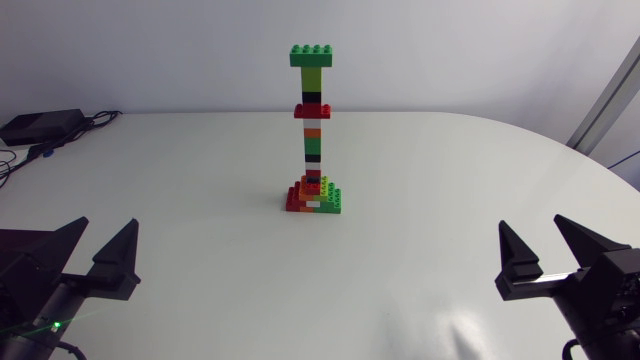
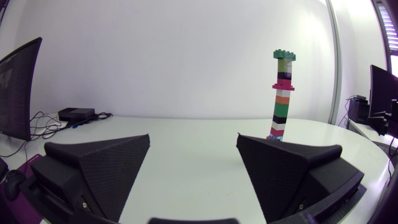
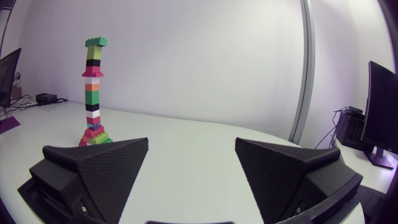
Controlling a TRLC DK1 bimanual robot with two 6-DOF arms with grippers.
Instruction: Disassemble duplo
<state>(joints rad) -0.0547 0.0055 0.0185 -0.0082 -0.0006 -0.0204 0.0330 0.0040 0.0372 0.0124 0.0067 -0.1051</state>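
Observation:
A tall duplo tower (image 1: 314, 130) stands upright in the middle of the white table (image 1: 200, 170), with a wide green brick on top, striped single bricks below and a stepped red, yellow and green base. My left gripper (image 1: 97, 250) rests open at the near left corner, far from the tower. Open too, my right gripper (image 1: 545, 248) sits at the near right corner. In the left wrist view the tower (image 2: 282, 93) rises ahead beyond the fingers of the left gripper (image 2: 193, 152). From the right wrist view the tower (image 3: 93, 93) stands ahead of the right gripper (image 3: 191, 155), off to one side.
A black box with cables (image 1: 40, 127) lies at the table's far left corner. The table's curved far edge (image 1: 560, 140) runs behind the tower on the right.

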